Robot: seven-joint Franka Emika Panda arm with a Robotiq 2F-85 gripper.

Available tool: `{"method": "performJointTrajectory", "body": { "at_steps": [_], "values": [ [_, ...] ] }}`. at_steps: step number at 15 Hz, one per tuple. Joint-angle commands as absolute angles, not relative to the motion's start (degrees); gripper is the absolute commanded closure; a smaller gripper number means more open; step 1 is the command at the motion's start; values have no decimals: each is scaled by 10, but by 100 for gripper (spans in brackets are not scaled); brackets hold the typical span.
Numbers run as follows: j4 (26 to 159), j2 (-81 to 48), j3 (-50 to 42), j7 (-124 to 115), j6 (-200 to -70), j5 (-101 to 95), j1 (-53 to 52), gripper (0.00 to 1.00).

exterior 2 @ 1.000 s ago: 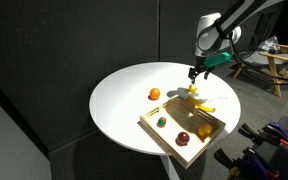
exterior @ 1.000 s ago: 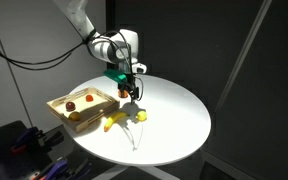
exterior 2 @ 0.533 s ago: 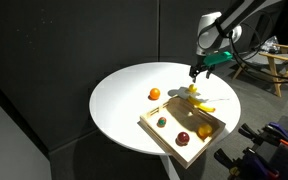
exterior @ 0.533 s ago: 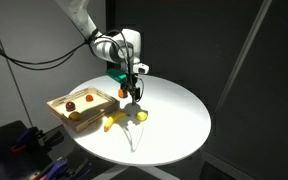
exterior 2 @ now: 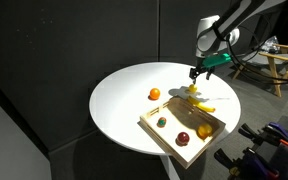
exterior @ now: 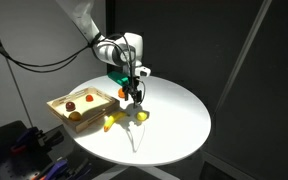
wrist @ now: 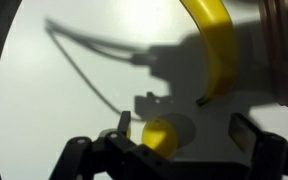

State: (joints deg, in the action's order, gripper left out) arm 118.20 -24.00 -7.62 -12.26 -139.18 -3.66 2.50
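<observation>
Banana beside tray on table, pincer above small yellow fruit next to banana.

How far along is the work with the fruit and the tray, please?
Looks partly done: three fruits lie in the tray. In hand: the hand hangs open and empty over a small yellow fruit beside the banana. Left, it seems: that fruit, the banana and an orange lie on the table, outside the tray.
</observation>
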Motion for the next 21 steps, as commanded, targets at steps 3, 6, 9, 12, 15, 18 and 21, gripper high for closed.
{"method": "performJointTrajectory", "body": {
  "at_steps": [3, 6, 9, 12, 15, 18, 21],
  "values": [
    [1181, -241, -66, -100, -1388, -36, 25, 0],
    [1193, -232, -54, -75, -1390, -35, 23, 0],
    [1203, -224, -40, -50, -1389, -37, 17, 0],
    [1215, -216, -28, -30, -1392, -39, 11, 0],
    [1232, -200, -19, -18, -1387, -39, 3, 0],
    [1249, -177, -10, -14, -1371, -35, -4, 0],
    [1271, -147, -3, -20, -1351, -40, -14, 0]
  ]
}}
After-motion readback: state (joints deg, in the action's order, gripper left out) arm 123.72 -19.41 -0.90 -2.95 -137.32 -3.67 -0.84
